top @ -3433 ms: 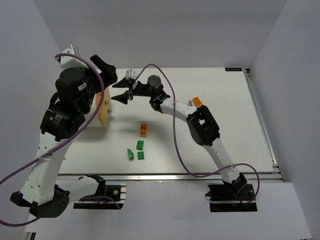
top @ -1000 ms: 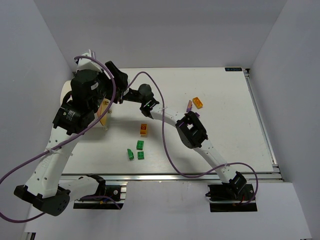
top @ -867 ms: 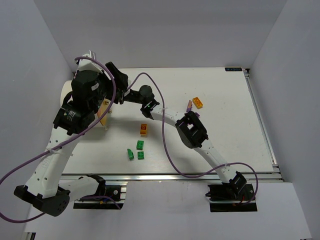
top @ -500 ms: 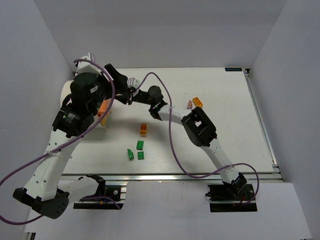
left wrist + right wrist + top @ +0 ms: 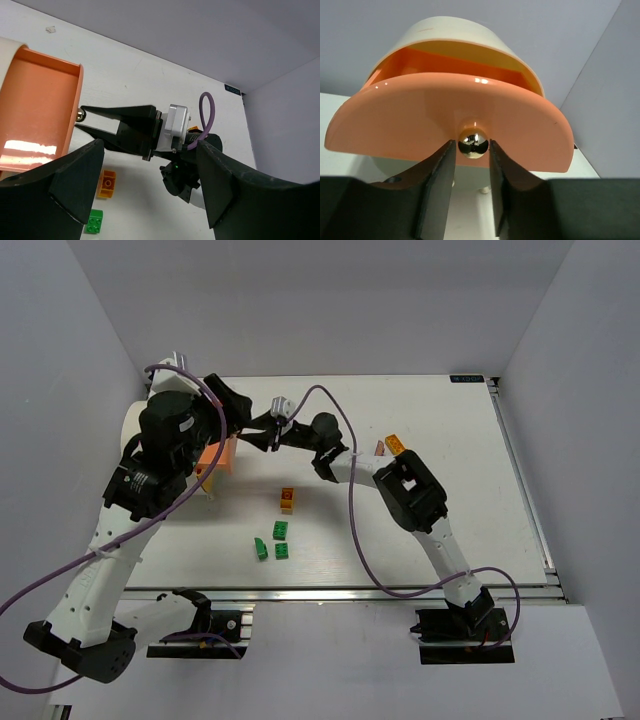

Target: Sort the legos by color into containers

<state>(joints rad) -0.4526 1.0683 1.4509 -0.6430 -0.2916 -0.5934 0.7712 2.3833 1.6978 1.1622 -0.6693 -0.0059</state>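
Note:
The cream-white drum point(image 5: 129, 426) lies at the table's left. Its orange half-round drawer point(image 5: 216, 456) is pulled partly out. In the right wrist view, the drawer front point(image 5: 395, 120) stands ahead of the drum point(image 5: 455, 30). My right gripper point(image 5: 473, 150) is shut on the drawer's brass knob point(image 5: 473, 142); it also shows from above point(image 5: 243, 435). My left gripper point(image 5: 150, 192) is open and empty, hovering above the drawer point(image 5: 40, 115) and right fingers point(image 5: 120, 127). An orange lego point(image 5: 287, 500) and three green legos point(image 5: 281, 530) lie mid-table. Another orange point(image 5: 397, 444) and a purple lego point(image 5: 381, 449) lie further right.
The right arm point(image 5: 400, 490) stretches across the table's middle from bottom right to the drum. The left arm point(image 5: 150, 470) stands over the drum's near side. White walls close in the table on three sides.
My right gripper closed on the knob and moved right, drawing the orange drawer out of the drum. My left gripper shifted slightly above it. The loose legos have not moved.

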